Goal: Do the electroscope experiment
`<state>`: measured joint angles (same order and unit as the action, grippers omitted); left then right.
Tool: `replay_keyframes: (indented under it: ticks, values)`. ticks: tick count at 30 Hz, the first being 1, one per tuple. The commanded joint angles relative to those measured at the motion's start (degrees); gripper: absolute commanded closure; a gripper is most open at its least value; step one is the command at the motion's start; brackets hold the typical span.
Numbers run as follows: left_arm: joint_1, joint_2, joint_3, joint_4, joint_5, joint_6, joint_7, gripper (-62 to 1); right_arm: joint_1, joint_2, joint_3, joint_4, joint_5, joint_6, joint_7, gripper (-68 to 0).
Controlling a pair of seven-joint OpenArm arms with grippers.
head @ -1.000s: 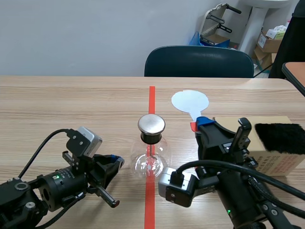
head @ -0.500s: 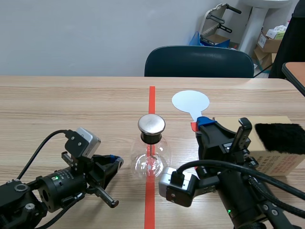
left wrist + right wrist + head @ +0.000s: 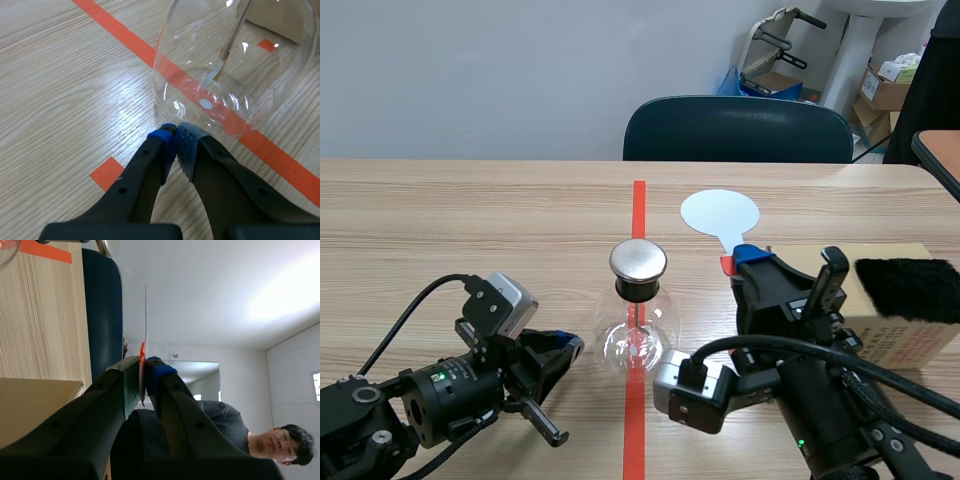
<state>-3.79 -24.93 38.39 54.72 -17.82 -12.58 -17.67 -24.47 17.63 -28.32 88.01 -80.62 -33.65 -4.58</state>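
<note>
The electroscope is a round glass flask point(image 3: 638, 342) with a metal disc cap point(image 3: 638, 261), standing on the red tape line at the table's middle. In the left wrist view its glass bulb point(image 3: 220, 65) and inner foil strip lie just ahead of my left gripper point(image 3: 176, 136), which is shut on nothing, pads together near the flask's base. That gripper point(image 3: 566, 349) sits low, left of the flask. My right gripper point(image 3: 742, 264) is shut on the red handle of a pale blue round paddle point(image 3: 719, 212), seen edge-on in the right wrist view point(image 3: 146, 315) between the fingers point(image 3: 145, 363).
A cardboard box point(image 3: 895, 335) with a black fur cloth point(image 3: 908, 288) on it lies at the right, beside my right arm. A dark blue chair point(image 3: 738, 130) stands behind the table's far edge. A person point(image 3: 272, 442) shows in the right wrist view.
My left arm has shifted slightly to the right, toward the flask. The right arm and the paddle have not moved.
</note>
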Motion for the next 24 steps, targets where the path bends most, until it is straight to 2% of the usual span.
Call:
replay_keyframes:
  ticks: [1,24]
  values:
    - [-0.17,0.13,-0.15,1.09,-0.33,-0.24,-0.98,-3.2,0.35,0.31,0.5,0.48,-0.39,-0.63,-0.2,-1.5]
    - [0.0,0.11,-0.15,1.09,-0.35,-0.17,-0.5,-3.1,0.35,0.31,0.5,0.48,-0.39,-0.66,-0.22,-1.5]
